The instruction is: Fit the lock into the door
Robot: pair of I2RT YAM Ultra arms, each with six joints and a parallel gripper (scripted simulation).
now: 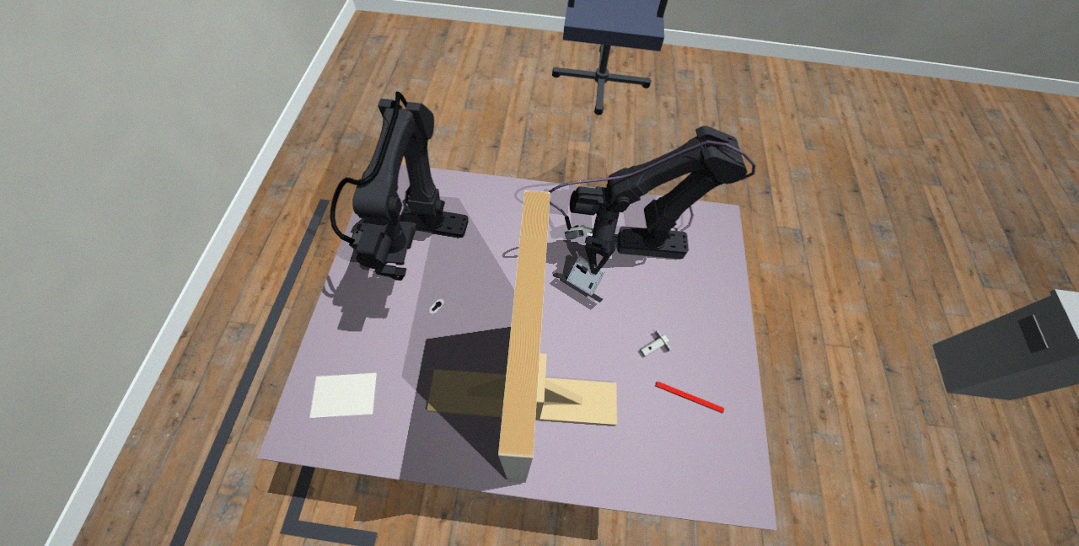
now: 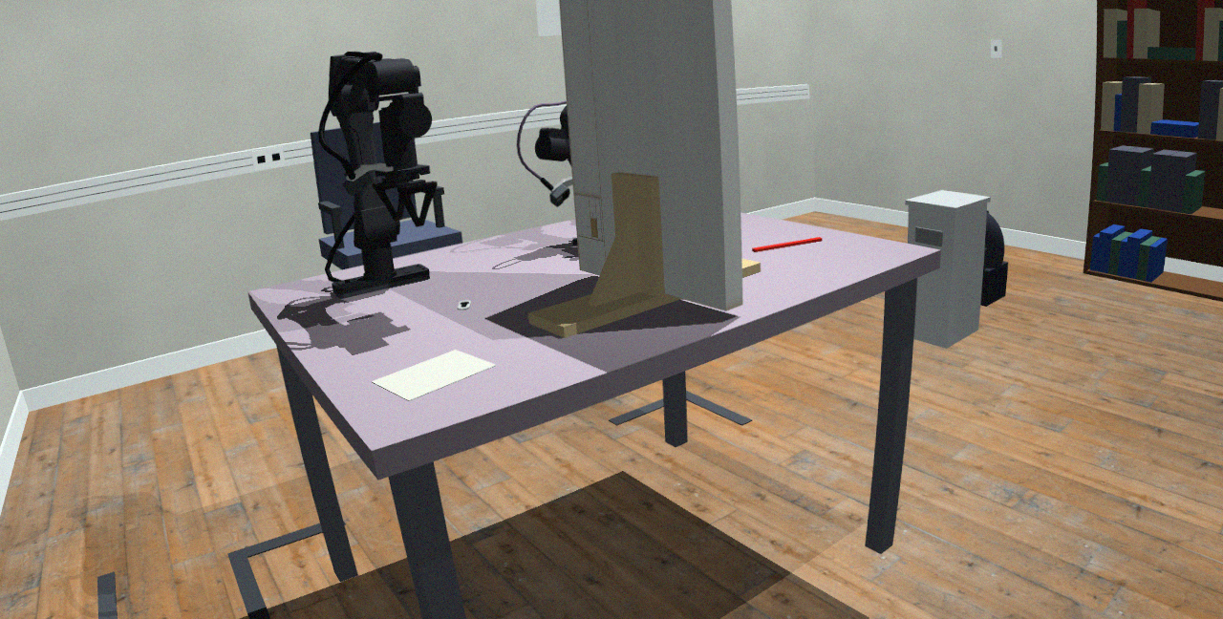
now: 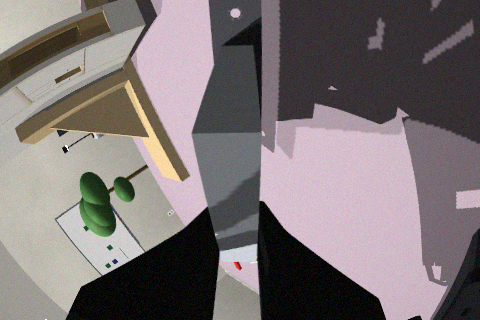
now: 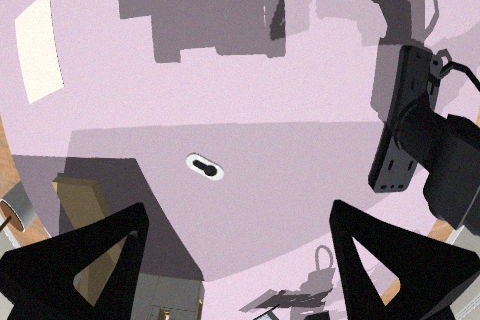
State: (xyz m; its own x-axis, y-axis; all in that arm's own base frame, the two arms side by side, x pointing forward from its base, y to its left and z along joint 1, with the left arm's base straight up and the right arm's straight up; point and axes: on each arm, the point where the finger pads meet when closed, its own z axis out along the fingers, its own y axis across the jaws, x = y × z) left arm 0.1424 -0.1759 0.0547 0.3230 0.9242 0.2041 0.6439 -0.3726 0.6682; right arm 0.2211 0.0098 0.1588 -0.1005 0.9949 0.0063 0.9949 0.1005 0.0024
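Observation:
The grey lock [image 1: 584,278] [image 3: 227,110] hangs over the table beside the door, its long plate slanted and facing away from my left arm. My left gripper [image 1: 597,264] [image 3: 238,211] is shut on the lock's body. The door [image 1: 528,316] [image 2: 658,102] [image 4: 170,292] stands upright in its stand. The dark slot [image 3: 45,51] shows in its edge in the left wrist view, with a keyhole [image 2: 594,226] in the face. The lock is outside the slot. My right gripper [image 4: 237,215] [image 2: 413,223] is open and empty above the table, across the door.
The wooden stand [image 1: 592,410] [image 2: 636,230] [image 3: 160,147] spreads to both sides of the door. A keyhole plate [image 1: 436,306] [image 2: 463,305] [image 4: 205,166] and white card [image 1: 343,394] [image 2: 433,373] [image 4: 39,50] lie on the right arm's side. A small metal fitting [image 1: 653,344] and red stick [image 1: 689,396] [image 2: 786,244] lie opposite.

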